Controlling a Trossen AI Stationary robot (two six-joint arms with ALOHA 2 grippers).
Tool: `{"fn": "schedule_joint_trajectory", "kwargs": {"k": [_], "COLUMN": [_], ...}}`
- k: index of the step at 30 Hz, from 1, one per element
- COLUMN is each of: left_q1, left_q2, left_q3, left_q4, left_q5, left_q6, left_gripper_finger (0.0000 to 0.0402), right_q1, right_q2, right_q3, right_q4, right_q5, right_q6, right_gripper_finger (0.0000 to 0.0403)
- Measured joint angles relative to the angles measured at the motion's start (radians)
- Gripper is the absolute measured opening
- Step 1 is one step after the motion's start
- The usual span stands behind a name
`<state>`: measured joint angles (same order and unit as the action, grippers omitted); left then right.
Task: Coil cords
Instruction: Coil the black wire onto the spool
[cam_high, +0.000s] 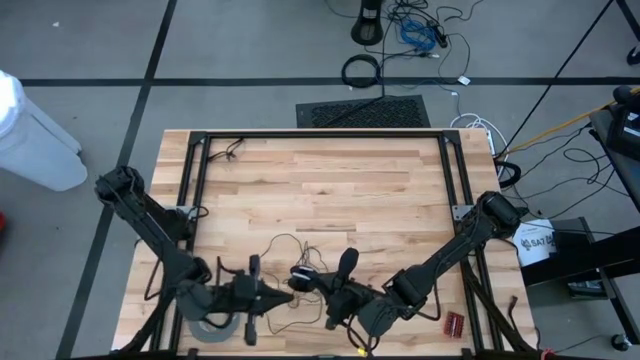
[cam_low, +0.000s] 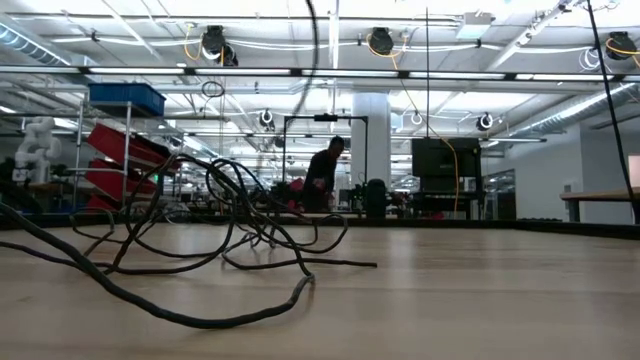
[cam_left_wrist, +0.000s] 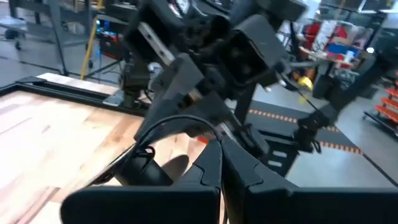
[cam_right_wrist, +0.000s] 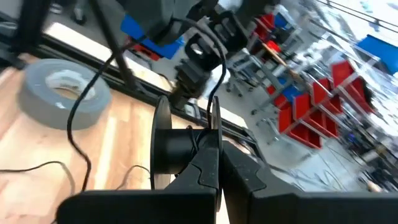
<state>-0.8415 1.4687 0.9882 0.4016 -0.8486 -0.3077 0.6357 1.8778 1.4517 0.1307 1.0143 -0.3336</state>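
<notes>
High view: both arms reached in over the near edge of the wooden table (cam_high: 320, 180). The left gripper (cam_high: 268, 292) and the right gripper (cam_high: 318, 288) met almost tip to tip at the centre front. The thin dark cord (cam_high: 285, 243) lay in loose loops on the wood just beyond them, and its small black disc (cam_high: 299, 273) sat between the two tips. A grey tape roll (cam_high: 208, 325) rested under the left arm, and a small red object (cam_high: 454, 323) lay beside the right arm.

Low view: the cord (cam_low: 215, 215) sprawled in open, uncoiled loops across the tabletop; neither gripper showed here. A person (cam_low: 322, 175) stood far back in the room.

Left wrist view: the left gripper (cam_left_wrist: 219, 163) stood clenched, a strand of cord (cam_left_wrist: 177, 123) arching just above its tips; whether it was pinched could not be told. The right arm filled the space beyond.

Right wrist view: the right gripper (cam_right_wrist: 217, 152) was clamped on the rim of the spool-like disc (cam_right_wrist: 177, 149), the strand rising from its tips. The tape roll (cam_right_wrist: 62, 93) lay on the wood behind.

Judgement: coiling had barely begun. It would go best with one gripper holding the disc steady while the other fed slack round in even turns, keeping light tension so the loops did not tangle
</notes>
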Motion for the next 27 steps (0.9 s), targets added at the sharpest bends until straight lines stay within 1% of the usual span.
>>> {"fn": "schedule_joint_trajectory", "kwargs": {"k": [2, 5, 10, 14, 27], "left_q1": [0.021, 0.044, 0.063, 0.077, 0.1], "left_q2": [0.004, 0.024, 0.055, 0.073, 0.115], "left_q3": [0.0, 0.0, 0.0, 0.0, 0.0], "left_q4": [0.015, 0.041, 0.09, 0.09, 0.09], "left_q5": [0.011, 0.03, 0.043, 0.076, 0.087], "left_q6": [-0.001, 0.0, 0.007, 0.001, 0.026], "left_gripper_finger": [0.0001, 0.0001, 0.0001, 0.0001, 0.0002], "right_q1": [0.0, -0.002, -0.012, -0.018, -0.019], "right_q2": [0.0, 0.0, 0.0, 0.0, 0.0], "right_q3": [0.0, 0.0, 0.0, 0.0, 0.0], "right_q4": [0.001, 0.0, -0.006, 0.0, 0.001], "right_q5": [0.033, 0.04, 0.12, 0.117, 0.106], "right_q6": [0.006, 0.026, 0.072, 0.103, 0.14], "right_gripper_finger": [0.0, 0.0, 0.0, 0.0, 0.0]}}
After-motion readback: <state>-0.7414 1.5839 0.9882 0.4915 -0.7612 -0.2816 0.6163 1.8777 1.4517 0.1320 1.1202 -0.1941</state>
